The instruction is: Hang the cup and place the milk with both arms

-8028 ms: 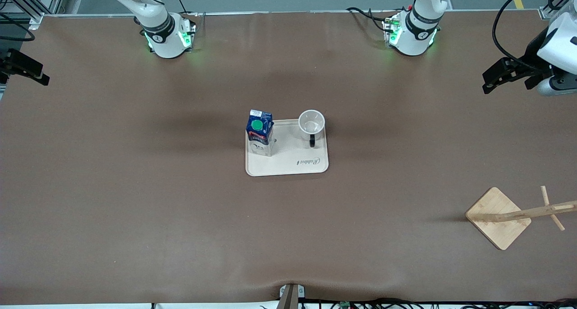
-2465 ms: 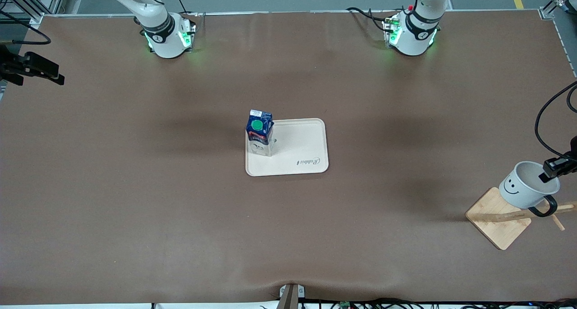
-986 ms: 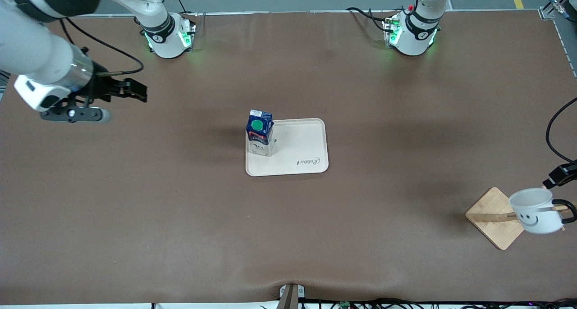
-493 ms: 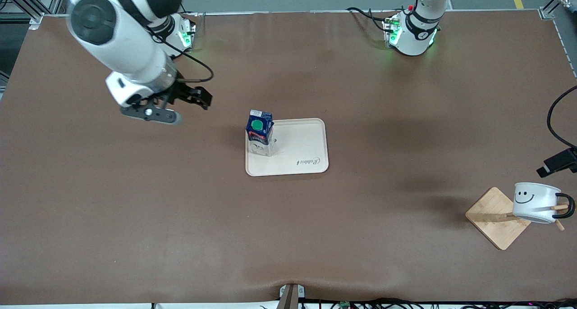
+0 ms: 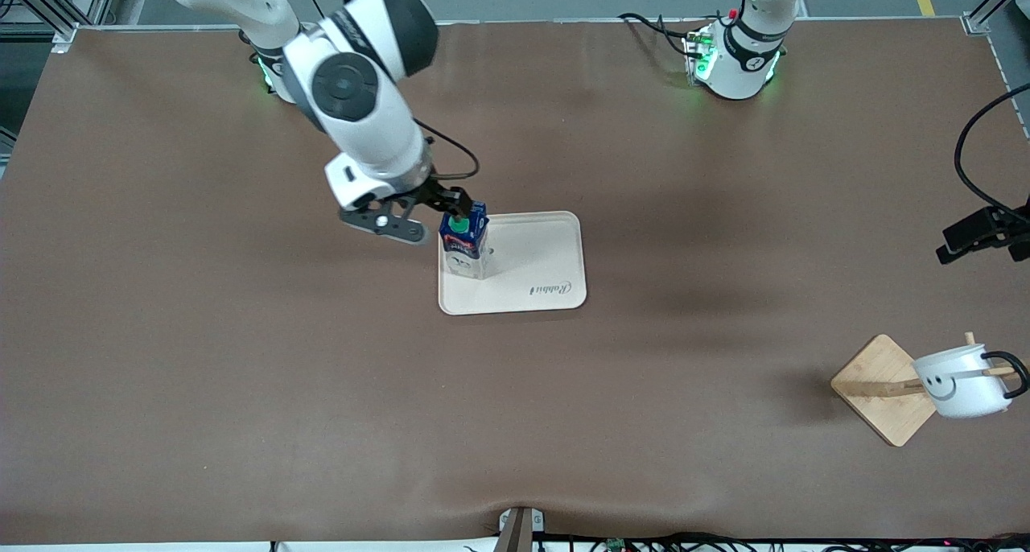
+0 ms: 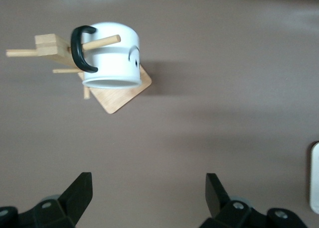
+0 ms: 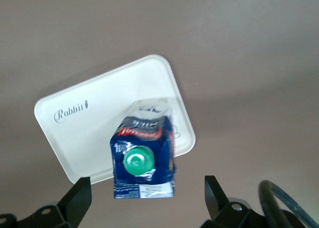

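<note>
Swung in from the right arm's end of the counter over the last half second: right hand (image 5: 448, 206), now well above the top of the small dark blue gable-top milk carton with round green cap (image 5: 464, 242). Pulled up and away from the rack since then: left hand (image 5: 978, 238), now over bare brown counter (image 5: 241, 375) at the left arm's end, fingers wide apart, holding nothing.

Small white mug with black loop handle and smiley face (image 5: 962, 385) hanging by its handle on a peg of the light wooden cup rack with square base (image 5: 885, 387), below and clear of the left hand; hang step judged done.

Key relation for the coming move: carton standing upright, long axis vertical, directly under the right hand. From the right wrist view, carton (image 7: 143, 156) sits centred between the two black fingertips (image 7: 79, 198), both tips spread wide and apart from the carton's sides, no contact visible. Right hand plainly the nearer one; left hand well apart from the carton.

Carton resting on a corner of the cream rounded-rectangle plastic tray (image 5: 539, 290), at the tray's end toward the right arm.

Judged next: lower straight down along the carton's axis, close across its sides below the gable. Risk: tipping the tall narrow carton if one fingertip touches first.
</note>
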Motion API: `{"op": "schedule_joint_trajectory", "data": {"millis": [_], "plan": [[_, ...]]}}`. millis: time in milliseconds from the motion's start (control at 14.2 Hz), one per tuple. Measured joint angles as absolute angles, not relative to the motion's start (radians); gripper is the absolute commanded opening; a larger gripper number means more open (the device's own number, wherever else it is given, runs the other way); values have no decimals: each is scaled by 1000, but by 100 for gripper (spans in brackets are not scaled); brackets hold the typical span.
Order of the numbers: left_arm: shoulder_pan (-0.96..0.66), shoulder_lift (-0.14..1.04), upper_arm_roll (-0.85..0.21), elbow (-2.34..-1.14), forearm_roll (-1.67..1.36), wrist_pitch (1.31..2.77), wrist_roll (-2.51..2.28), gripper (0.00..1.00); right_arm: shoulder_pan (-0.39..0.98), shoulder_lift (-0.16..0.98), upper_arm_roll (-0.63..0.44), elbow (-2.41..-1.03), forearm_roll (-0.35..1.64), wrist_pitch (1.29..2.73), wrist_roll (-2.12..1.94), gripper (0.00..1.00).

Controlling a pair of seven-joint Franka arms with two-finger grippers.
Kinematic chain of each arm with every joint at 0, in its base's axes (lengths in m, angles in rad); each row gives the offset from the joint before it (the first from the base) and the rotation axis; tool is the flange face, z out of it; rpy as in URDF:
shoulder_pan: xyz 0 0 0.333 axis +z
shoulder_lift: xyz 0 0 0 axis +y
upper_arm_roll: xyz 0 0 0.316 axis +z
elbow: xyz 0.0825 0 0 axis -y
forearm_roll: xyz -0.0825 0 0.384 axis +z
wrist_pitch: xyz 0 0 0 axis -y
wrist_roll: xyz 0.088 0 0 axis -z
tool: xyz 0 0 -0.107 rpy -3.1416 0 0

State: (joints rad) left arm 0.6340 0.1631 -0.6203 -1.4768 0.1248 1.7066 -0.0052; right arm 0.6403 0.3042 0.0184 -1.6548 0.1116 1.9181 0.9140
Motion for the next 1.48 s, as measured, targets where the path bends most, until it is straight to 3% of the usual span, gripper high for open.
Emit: {"op": "schedule_joint_trajectory", "data": {"millis": [634,704,1197,1408,1479], "plan": [[611,149,-653,-1411,148,1576,2,100,665,374,17,-1655,112,1953,932,100],[567,143,-625,-1402,152,1566,0,100,668,383,17,-1655,112,1960,933,100],[129,58,-154,-1444,121,1512,12,100,685,424,16,-1660,112,1978,946,100],[77,12,-91,-1501,74,1511,1,100,685,427,11,-1673,111,1978,946,10],[76,3,-90,-1512,71,1511,-3,100,685,427,11,-1673,111,1978,946,0]]}}
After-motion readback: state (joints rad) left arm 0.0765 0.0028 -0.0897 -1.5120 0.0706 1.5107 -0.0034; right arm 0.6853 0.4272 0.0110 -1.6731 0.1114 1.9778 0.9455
